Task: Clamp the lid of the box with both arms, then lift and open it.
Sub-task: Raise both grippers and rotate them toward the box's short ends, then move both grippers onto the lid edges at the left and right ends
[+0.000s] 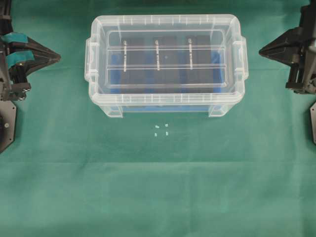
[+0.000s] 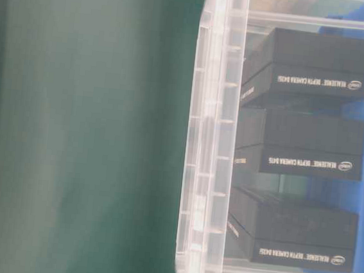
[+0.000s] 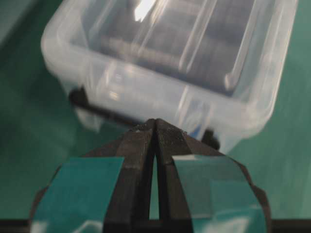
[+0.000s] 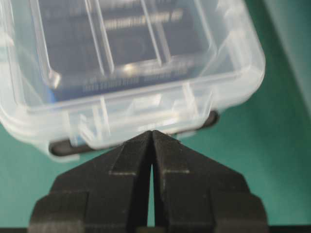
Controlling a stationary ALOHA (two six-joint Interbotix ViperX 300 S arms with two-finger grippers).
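Lid (image 1: 166, 55) seated flat on box (image 1: 166, 101), at the far middle of green cloth (image 1: 158, 187), black cases (image 2: 300, 145) and blue base visible through the clear plastic. Not yet touched by either arm. Left gripper (image 1: 55, 57), the one with teal tape, in motion well off the left end, tips pressed together, nothing between them. Right gripper (image 1: 263, 49) likewise in motion off the right end, tips together too, holding nothing.

Likely trouble from here:

- Closed tips driven straight in: would strike the end wall and shove the tub sideways rather than take the lid. Needs opening first.
- Uneven arrival: one side pushing before the other, sliding the box across the cloth and spoiling the aim on the far side.
- Grip set too low: catching the tub's handle or rim instead of the lid's edge, so the whole box rises, cases shifting inside.
- Smooth, thin plastic: prone to flexing or slipping out under a light pinch.
- Unequal lift: lid tilting, one end staying latched, tub dragged up and dropped.

Small white specks (image 1: 161, 129) on the cloth in front, clear of both approach paths.
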